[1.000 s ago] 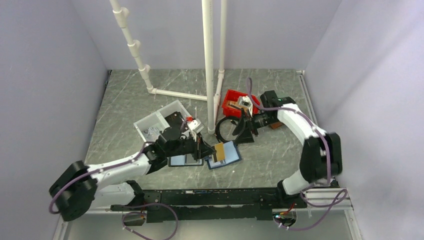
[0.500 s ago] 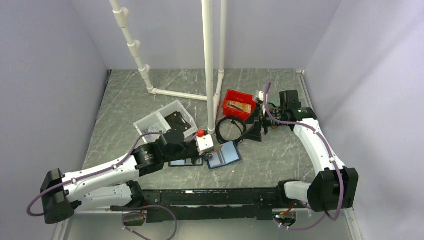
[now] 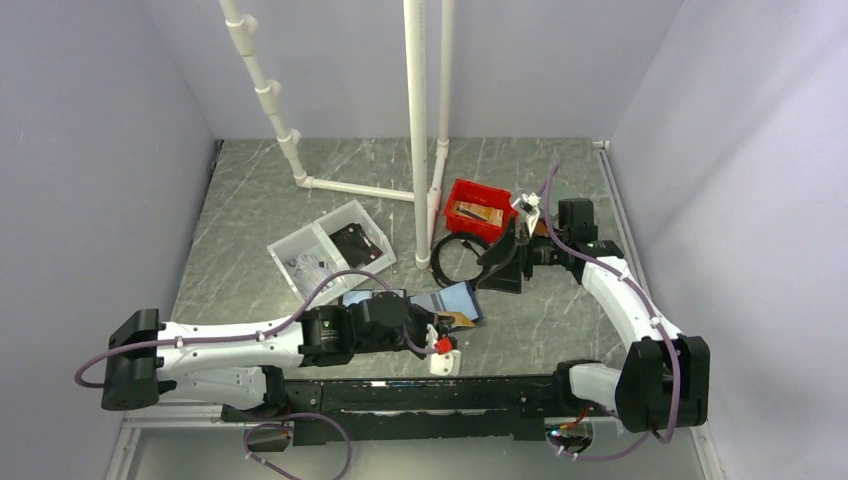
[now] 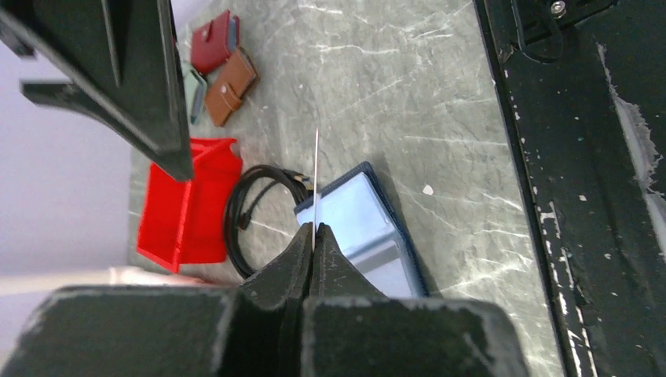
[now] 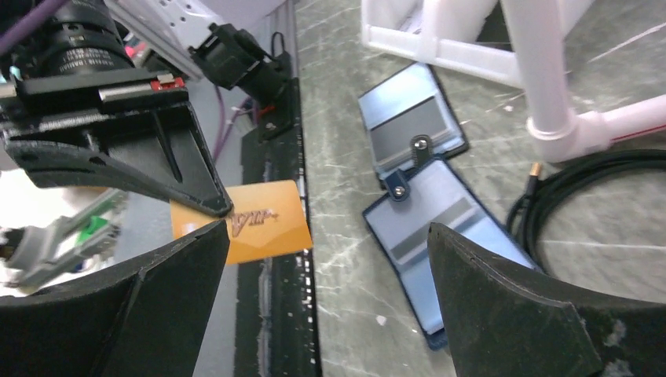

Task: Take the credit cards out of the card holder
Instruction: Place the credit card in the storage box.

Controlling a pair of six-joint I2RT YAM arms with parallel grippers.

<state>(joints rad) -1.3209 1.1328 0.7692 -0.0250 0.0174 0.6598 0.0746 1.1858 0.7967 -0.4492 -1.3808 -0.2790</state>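
Observation:
My left gripper (image 3: 443, 322) is shut on a gold-orange credit card (image 3: 458, 320), held just off the near edge of the card holder (image 3: 455, 300). The left wrist view shows the card (image 4: 316, 173) edge-on, as a thin line rising from the closed fingertips (image 4: 305, 239). The navy holder (image 4: 369, 228) lies open behind it, light blue inside. From the right wrist the card (image 5: 271, 224) shows its face, clear of the holder (image 5: 448, 228). My right gripper (image 3: 500, 268) hovers wide open and empty to the right of the holder (image 5: 326, 259).
A second blue folio (image 3: 372, 298) lies left of the holder, partly under my left arm. A black cable coil (image 3: 455, 255), red bin (image 3: 478, 210), clear bin (image 3: 330, 245) and white pipe frame (image 3: 415, 130) stand behind. Brown (image 4: 230, 86) and red (image 4: 216, 39) wallets lie beyond the bin.
My left arm has swung back toward the near edge, carrying the gold card, already out of the holder. The right gripper has opened wider.

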